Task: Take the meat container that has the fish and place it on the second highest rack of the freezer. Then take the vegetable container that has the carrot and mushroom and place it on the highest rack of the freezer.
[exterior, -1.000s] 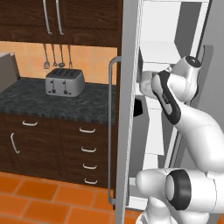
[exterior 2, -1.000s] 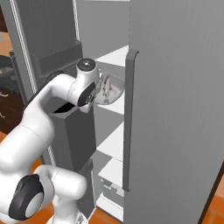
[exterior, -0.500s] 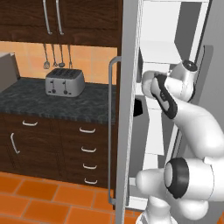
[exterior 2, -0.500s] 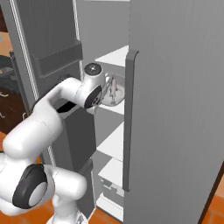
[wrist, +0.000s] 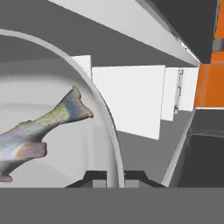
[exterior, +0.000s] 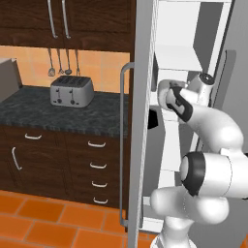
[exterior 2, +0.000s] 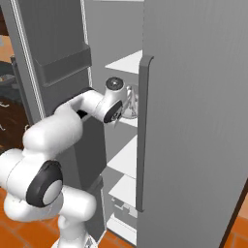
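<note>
Fish (wrist: 33, 133) container (wrist: 106, 131) gripped at rim inside freezer (exterior 2: 193, 121).
Gripper (wrist: 114, 177) clamped on rim, frame bottom; placement unfinished, vegetable container untouched.

Fish (wrist: 30, 131): head cut off by the left edge of the hand view, tail and mid-body visible. Its round container (wrist: 111, 144) runs out of frame left and bottom, so full outline unknown. In the right base view the container (exterior 2: 131, 104) is half hidden behind the freezer door edge (exterior 2: 141, 135) and the arm's wrist; contents too small to read there. Hand (wrist: 114, 178): fingertips mostly cut off at the bottom of the hand view, pinched on the rim. In the left base view the hand is buried behind the forearm (exterior: 177, 101). Lower freezer bins (exterior 2: 123, 206) too small to identify.
</note>
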Motion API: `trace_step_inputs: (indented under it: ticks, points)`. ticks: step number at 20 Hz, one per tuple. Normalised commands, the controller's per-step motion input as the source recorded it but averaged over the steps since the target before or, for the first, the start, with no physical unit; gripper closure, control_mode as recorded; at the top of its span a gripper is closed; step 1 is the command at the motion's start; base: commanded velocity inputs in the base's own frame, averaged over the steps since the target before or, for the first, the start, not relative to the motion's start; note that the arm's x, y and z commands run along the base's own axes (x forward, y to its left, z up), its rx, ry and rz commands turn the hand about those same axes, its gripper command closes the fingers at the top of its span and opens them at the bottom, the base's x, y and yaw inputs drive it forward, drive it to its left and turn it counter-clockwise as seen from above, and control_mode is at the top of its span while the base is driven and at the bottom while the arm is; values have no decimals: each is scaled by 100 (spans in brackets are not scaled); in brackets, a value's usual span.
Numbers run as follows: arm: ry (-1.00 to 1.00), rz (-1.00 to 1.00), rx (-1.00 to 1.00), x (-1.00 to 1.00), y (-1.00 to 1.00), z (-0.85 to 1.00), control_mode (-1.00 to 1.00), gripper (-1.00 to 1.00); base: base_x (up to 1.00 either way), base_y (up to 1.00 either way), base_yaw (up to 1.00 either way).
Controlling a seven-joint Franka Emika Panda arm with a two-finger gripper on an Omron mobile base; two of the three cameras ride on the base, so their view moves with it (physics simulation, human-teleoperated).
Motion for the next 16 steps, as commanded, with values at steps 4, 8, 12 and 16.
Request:
trace_step_inputs:
  ticks: [4, 8, 12, 16]
  points:
    - [0, -1, -1, 30, -19, -57, -100, 100, 0, 0, 0]
    - [0, -2, 0, 33, -13, -28, -100, 100, 0, 0, 0]
    - [0, 0, 0, 55, -4, -6, -100, 100, 0, 0, 0]
    - [0, 0, 0, 60, -7, -8, -100, 100, 0, 0, 0]
